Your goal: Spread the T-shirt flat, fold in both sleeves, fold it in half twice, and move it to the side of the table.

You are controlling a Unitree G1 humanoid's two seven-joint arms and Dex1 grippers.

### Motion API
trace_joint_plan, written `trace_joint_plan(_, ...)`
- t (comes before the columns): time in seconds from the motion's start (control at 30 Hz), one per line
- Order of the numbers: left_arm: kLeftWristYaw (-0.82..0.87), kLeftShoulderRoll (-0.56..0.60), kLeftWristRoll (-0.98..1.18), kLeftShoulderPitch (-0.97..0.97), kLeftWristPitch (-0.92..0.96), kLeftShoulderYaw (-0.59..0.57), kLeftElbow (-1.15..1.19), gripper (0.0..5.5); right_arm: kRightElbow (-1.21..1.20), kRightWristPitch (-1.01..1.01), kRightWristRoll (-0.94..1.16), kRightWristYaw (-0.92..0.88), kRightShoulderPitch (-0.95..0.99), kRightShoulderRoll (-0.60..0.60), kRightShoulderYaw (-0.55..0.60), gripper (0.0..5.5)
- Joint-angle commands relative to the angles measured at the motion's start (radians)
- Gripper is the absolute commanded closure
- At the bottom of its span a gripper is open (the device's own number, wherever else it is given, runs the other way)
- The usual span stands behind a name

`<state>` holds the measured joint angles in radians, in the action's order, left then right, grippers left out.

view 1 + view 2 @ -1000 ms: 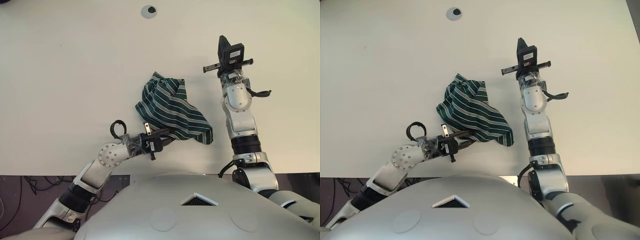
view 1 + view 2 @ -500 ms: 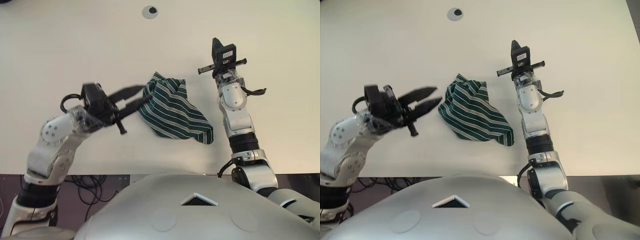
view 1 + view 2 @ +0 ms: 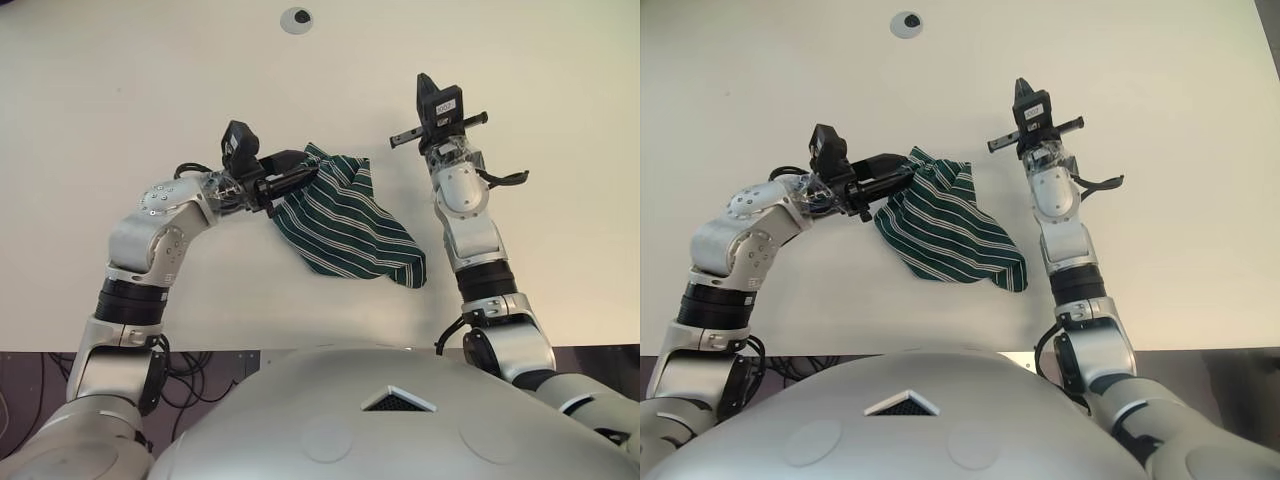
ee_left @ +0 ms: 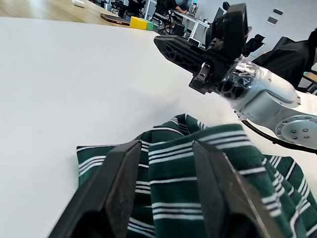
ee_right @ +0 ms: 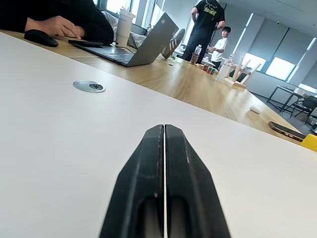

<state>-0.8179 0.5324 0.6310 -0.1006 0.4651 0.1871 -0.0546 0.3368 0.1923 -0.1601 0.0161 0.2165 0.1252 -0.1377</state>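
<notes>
The T-shirt (image 3: 345,215) is green with white stripes. It lies in a bunched heap on the white table (image 3: 120,80), closer to the robot than the round cap (image 3: 296,19) and a little to the cap's right.

The left gripper (image 3: 312,173) is also closer to the robot than the cap, at the shirt's far left edge. The right gripper (image 3: 423,82) hangs off to the cap's right and does not touch the shirt.

I think the job is at its first step, spreading the shirt flat, and no sleeve is folded yet. Next, the left gripper needs to pinch that edge and pull it out. The right one should open and take another edge.

The head views show the whole heap. The left wrist view shows up close that its two fingers (image 4: 116,183) are apart, with striped cloth between them. The right wrist view shows its fingers (image 5: 146,163) pressed together.
</notes>
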Motion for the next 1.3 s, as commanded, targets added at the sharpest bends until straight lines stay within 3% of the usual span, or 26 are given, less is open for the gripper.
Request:
trace_joint_plan(0.03,-0.059,0.000,-0.039,0.031,0.011,0.035,-0.021,3.65,-0.021,-0.013,-0.007,-0.001,-0.007,-0.009,0.000,5.50)
trace_joint_plan(0.5,-0.091,-0.015,-0.254,0.052,-0.064,0.101,0.056,3.65,-0.015,-0.014,-0.021,-0.002,-0.005,-0.007,-0.005,5.50)
trace_joint_plan(0.63,-0.111,-0.020,-0.257,0.059,-0.073,0.093,0.056,4.11,-0.015,-0.014,-0.022,-0.002,-0.005,-0.007,-0.007,5.50)
trace_joint_plan(0.93,-0.111,-0.102,-0.171,0.037,-0.170,-0.046,0.046,5.48,-0.014,-0.013,-0.026,-0.003,-0.005,-0.005,-0.010,5.50)
trace_joint_plan(1.3,-0.149,-0.117,-0.039,0.034,-0.180,-0.181,-0.025,5.48,-0.007,-0.013,-0.036,-0.003,0.000,-0.013,-0.011,5.50)
